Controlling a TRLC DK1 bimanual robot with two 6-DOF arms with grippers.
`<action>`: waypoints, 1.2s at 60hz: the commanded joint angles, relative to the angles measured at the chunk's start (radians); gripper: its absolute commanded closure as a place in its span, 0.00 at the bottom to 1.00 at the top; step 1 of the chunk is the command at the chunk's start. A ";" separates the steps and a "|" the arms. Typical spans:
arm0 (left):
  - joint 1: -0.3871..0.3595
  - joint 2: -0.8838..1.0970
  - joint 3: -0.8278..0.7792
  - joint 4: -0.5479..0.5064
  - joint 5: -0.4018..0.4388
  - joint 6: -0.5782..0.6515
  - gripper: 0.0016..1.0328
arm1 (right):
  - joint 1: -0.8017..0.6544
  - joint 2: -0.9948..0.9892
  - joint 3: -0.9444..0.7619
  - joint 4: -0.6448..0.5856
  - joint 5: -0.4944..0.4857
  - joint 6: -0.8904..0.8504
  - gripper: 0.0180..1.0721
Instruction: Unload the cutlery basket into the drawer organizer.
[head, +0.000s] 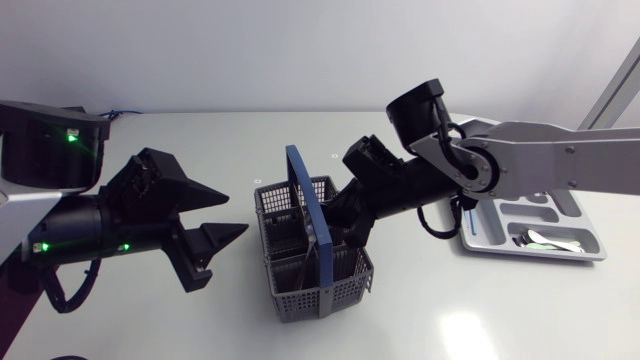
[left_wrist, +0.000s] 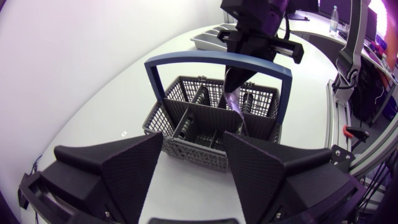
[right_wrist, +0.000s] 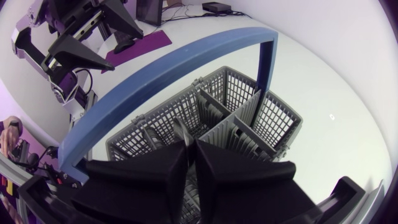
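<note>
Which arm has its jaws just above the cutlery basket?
The right arm: its jaws are just above the basket beside the blue handle, shut on a shiny utensil. The left arm's jaws hang open outside it.

- Left arm (head: 60, 235): chunky black housings at the head view's left edge, green LEDs (head: 72, 137) lit, black cable (head: 70, 295) looped underneath.
- Left gripper (head: 235, 212): matte black, two broad wedge fingers (left_wrist: 134, 165) with finely dimpled faces.
- Right arm (head: 560, 155): silver-grey link from the right edge, round grey pivot (head: 478, 170), black cylindrical joint (head: 418, 108), thin black cable (head: 440, 228) below.
- Right gripper (head: 353, 230): matte black, same wedge fingers (right_wrist: 242, 174), smooth outer faces.
</note>
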 joint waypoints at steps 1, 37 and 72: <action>-0.013 -0.010 -0.033 -0.007 0.004 -0.023 0.34 | -0.015 -0.030 -0.004 0.017 -0.022 0.035 0.95; -0.027 -0.049 -0.031 -0.010 0.003 -0.048 0.33 | -0.222 -0.248 -0.047 0.016 -0.160 0.193 0.95; -0.033 -0.064 -0.034 -0.014 0.003 -0.048 0.33 | -0.698 -0.342 0.094 -0.196 -0.176 -0.053 0.95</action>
